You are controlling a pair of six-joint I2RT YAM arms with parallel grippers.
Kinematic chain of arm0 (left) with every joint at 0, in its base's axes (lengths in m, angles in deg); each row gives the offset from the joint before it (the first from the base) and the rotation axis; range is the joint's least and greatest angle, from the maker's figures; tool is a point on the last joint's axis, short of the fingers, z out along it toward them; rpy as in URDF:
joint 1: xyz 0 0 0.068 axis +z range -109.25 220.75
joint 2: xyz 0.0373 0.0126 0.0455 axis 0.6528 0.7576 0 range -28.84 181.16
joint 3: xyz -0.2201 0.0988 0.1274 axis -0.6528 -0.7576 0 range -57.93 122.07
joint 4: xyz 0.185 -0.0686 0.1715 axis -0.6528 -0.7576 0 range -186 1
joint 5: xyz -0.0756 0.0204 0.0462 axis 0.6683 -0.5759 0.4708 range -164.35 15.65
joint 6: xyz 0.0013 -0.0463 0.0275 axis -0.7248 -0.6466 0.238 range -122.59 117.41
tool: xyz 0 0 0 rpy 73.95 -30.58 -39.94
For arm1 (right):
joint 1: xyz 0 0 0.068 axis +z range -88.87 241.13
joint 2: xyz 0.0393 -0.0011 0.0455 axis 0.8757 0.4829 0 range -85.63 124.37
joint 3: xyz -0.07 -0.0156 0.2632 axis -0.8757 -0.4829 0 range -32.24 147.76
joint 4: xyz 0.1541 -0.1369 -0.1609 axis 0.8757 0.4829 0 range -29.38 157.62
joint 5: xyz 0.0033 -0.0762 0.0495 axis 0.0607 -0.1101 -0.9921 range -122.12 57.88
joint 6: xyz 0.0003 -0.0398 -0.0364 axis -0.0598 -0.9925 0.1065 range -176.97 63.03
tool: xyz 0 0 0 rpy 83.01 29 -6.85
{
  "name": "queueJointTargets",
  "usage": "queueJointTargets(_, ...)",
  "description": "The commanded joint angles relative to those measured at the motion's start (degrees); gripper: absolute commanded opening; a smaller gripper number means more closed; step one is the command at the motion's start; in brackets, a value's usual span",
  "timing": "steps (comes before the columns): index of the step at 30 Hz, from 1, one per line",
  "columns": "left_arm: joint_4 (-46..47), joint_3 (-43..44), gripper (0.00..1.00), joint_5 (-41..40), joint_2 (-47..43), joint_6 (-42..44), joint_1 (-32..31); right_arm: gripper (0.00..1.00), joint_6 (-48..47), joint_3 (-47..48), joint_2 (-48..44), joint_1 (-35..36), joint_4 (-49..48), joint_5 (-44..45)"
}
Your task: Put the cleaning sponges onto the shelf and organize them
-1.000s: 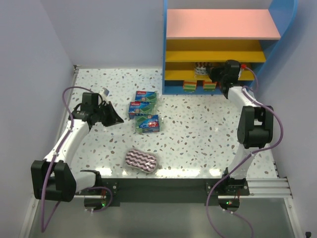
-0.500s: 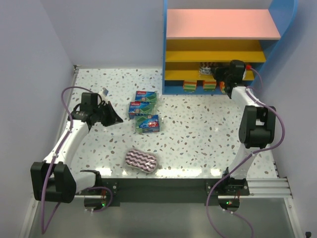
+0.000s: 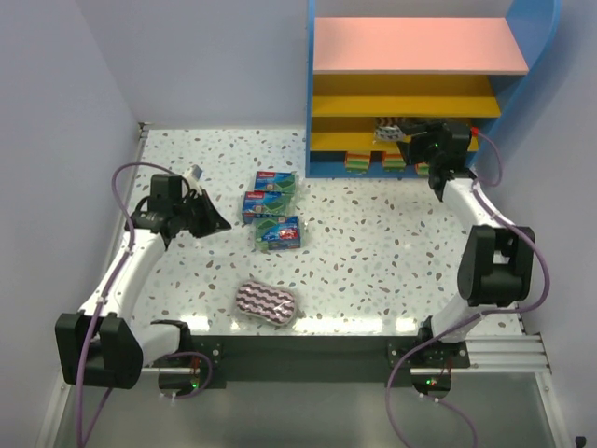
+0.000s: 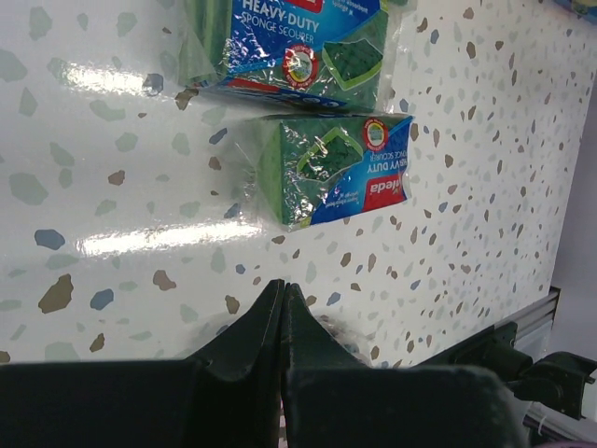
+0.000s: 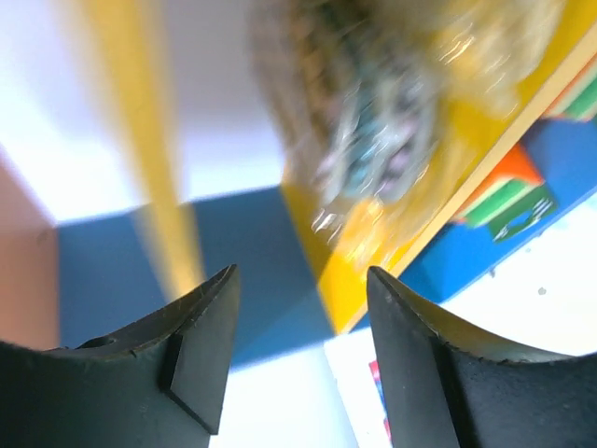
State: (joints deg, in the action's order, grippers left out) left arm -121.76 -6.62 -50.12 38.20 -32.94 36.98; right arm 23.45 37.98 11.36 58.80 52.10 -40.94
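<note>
Right pincer (image 5: pixel 298 317) parted, black fingers (image 5: pixel 201 345) standing wide of each other, nothing clamped between. Just past the tips, blurred in the wrist view: silvery-grey crinkly wrapped scourer pack (image 5: pixel 373 121), lying on a yellow lower board (image 5: pixel 359 266) of the large open rack with blue sides and pink top board (image 3: pixel 420 45). Touching the tips or not: cannot tell. One level down, on the lowest board: orange-yellow-green striped wrapped sponge blocks (image 3: pixel 357 162), side by side along the front edge.

Left pincer (image 4: pixel 283 294) pressed together, tip against tip, gripping nothing, hanging low over the white speckled terrazzo tabletop (image 4: pixel 112 187). Ahead of the tips and apart from them: green-and-blue flat wrapped sponge pack (image 4: pixel 331 173), nearest of three such packs in a loose column at mid-table. Closer to the arm bases, well apart from both pincers: purple-and-white wavy-striped wrapped pad (image 3: pixel 266 301), flat on the tabletop.
</note>
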Motion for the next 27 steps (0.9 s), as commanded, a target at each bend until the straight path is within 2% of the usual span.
queueJointTargets(1, -1.3, 1.3, 0.0, 0.6, -2.0, 1.3, 0.3, 0.61, -2.7, -3.0, -7.4, -0.2, -1.3, -4.1)
queueJointTargets(4, -1.4, 0.0, 0.0, 0.6, -2.9, 1.4, 0.3, 0.61, -8.8, -5.3, -13.0, 0.1, 5.8, -9.7)
queueJointTargets(6, -1.3, -1.7, 0.0, 0.9, -3.5, 1.3, 0.3, 0.62, -18.1, -6.0, -16.5, 1.0, 16.6, -12.5)
queueJointTargets(7, -1.2, -3.0, 0.0, 1.3, -4.4, 1.0, 0.3, 0.63, -25.7, -7.4, -19.1, 1.8, 24.3, -13.6)
queueJointTargets(8, -1.0, -3.1, 0.0, 1.3, -4.8, 1.0, 0.3, 0.63, -29.1, -8.4, -19.1, 1.8, 27.6, -13.7)
queueJointTargets(11, -0.6, -5.8, 0.0, 1.7, -6.2, 0.5, 0.3, 0.63, -37.2, -15.0, -25.0, 9.3, 34.5, -12.9)
queueJointTargets(12, -0.6, -6.0, 0.0, 1.8, -6.4, 0.4, 0.3, 0.63, -37.8, -16.7, -26.3, 14.8, 35.3, -12.1)
queueJointTargets(13, -0.9, -6.1, 0.0, 1.9, -6.7, 0.4, 0.3, 0.64, -37.6, -19.8, -28.8, 18.3, 36.0, -11.1)
queueJointTargets(14, -1.2, -6.3, 0.0, 1.9, -6.8, 0.5, 0.3, 0.64, -36.3, -21.3, -29.6, 25.7, 35.6, -9.0)
queueJointTargets(15, -1.3, -6.2, 0.0, 1.9, -7.1, 0.5, 0.3, 0.64, -35.2, -23.7, -31.0, 29.8, 35.3, -7.4)
queueJointTargets(17, -2.0, -5.9, 0.0, 1.7, -7.5, 0.6, 0.3, 0.65, -30.9, -25.6, -31.5, 36.9, 34.2, -2.2)
queueJointTargets(18, -2.3, -5.7, 0.0, 1.6, -7.8, 0.9, 0.3, 0.66, -29.4, -26.5, -31.7, 43.7, 33.9, -0.3)
queueJointTargets(20, -3.5, -5.2, 0.0, 1.3, -8.2, 1.4, 0.3, 0.67, -25.6, -26.7, -30.7, 53.1, 32.9, 4.9)
queueJointTargets(24, -4.5, -6.0, 0.0, 0.7, -9.2, 2.2, 0.3, 0.69, -20.3, -24.6, -25.3, 65.5, 31.1, 12.1)
queueJointTargets(27, -4.1, -7.9, 0.0, 0.6, -10.1, 2.1, 0.3, 0.71, -16.7, -21.7, -19.8, 71.8, 28.6, 17.1)
